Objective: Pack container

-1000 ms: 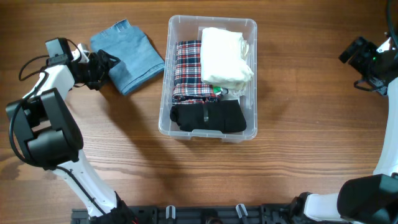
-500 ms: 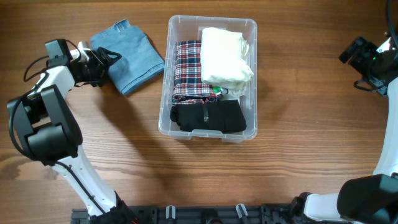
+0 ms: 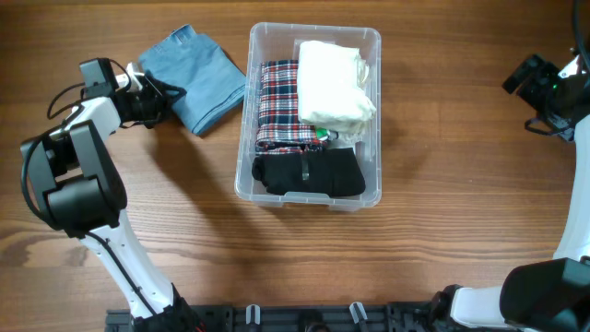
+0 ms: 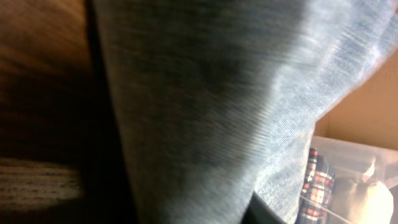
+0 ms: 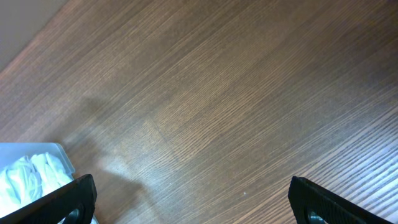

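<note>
Left gripper (image 3: pixel 159 92) sits against the near edge of a folded, light blue denim-like cloth (image 3: pixel 198 78) lying on the brown wooden table (image 3: pixel 442 184). In its wrist view that cloth (image 4: pixel 205 93) fills about half of the picture and hides the fingers, so I cannot tell whether the jaws are clenched on it or only touching it.

Just beyond the cloth, on the side away from this gripper, stands the large clear plastic rectangular container (image 3: pixel 375 111), upright on the table. Inside it, a red, white and blue plaid fabric (image 3: pixel 277 101) lies on the side nearest the gripper, a white folded cloth (image 3: pixel 334 83) lies beyond it, and a black garment (image 3: pixel 309 173) fills one end.

Right gripper (image 5: pixel 199 200) hangs with its jaws spread wide and nothing between them, well apart from the container, above bare wood.
</note>
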